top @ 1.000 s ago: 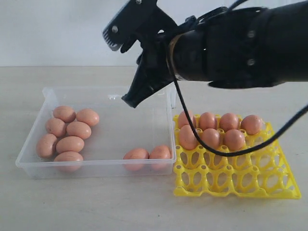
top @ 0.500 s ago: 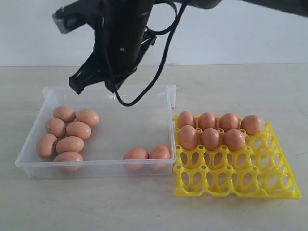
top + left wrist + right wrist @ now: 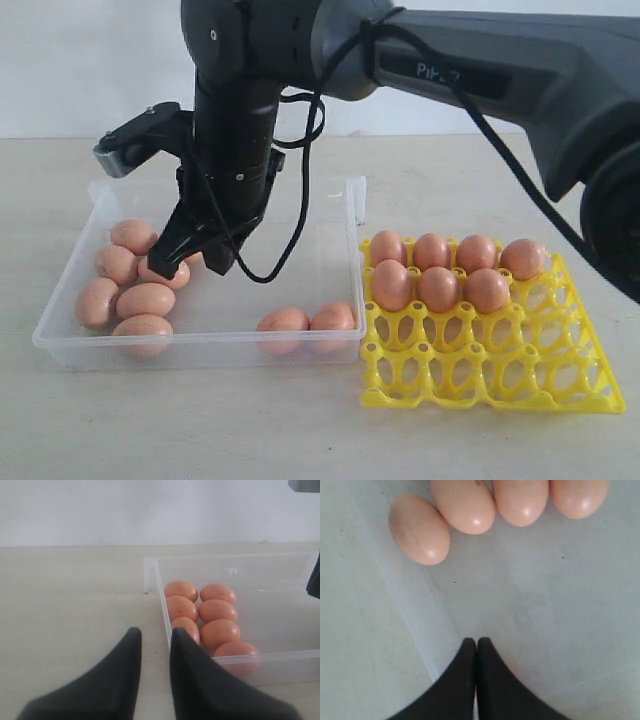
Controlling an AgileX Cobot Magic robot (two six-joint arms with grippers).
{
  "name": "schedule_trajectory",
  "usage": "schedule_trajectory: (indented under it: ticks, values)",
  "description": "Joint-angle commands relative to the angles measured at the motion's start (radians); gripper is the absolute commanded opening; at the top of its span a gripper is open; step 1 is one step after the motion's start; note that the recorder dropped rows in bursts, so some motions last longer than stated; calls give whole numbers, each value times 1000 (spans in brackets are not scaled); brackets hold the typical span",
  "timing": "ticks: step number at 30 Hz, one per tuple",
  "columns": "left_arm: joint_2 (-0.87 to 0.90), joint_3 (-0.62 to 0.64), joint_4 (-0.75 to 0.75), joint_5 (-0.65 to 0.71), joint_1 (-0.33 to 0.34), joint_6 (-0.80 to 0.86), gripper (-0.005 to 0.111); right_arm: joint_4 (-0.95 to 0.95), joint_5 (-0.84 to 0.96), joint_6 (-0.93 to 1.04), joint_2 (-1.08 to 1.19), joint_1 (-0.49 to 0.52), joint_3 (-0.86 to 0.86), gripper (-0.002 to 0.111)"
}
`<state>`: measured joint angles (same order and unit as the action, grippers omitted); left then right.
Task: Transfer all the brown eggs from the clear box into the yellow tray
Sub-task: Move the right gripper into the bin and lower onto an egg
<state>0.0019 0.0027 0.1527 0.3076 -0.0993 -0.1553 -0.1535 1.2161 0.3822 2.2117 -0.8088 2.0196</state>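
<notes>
The clear box holds a cluster of several brown eggs at its left end and two more by its front wall. The yellow tray right of it carries several eggs in its far rows. My right gripper reaches down above the box near the left cluster. Its fingers are shut together, with eggs just ahead and a sliver of egg behind them. My left gripper is open over the table beside the box wall, holding nothing.
The right arm spans the scene above the box and tray. Pale tabletop surrounds both containers. The tray's near cups hold no eggs.
The right arm has swung left from above the box's right end and come down toward the left egg cluster, still above it. The eggs and the tray have not moved.
</notes>
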Motion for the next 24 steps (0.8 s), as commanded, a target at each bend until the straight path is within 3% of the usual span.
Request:
schedule_trajectory:
  ticks: [1,3,4,6,9,11,24]
  values:
    - [-2,-3,-6,-1,-3,-10,22,-59,-1,184,-4,-2,6,6]
    - [-2,-3,-6,-1,-3,-10,22,-116,-104,290,10,-2,4,26]
    - [-2,-3,-6,-1,-3,-10,22,-124,-194,342,26,-2,4,44]
    - [-2,-3,-6,-1,-3,-10,22,-119,-371,352,54,-2,4,62]
    - [-2,-3,-6,-1,-3,-10,22,-133,-616,352,119,-2,4,63]
    - [-2,-3,-6,-1,-3,-10,22,-133,-651,352,146,-2,4,63]
    - [-2,-3,-6,-1,-3,-10,22,-121,-649,249,259,-1,4,63]
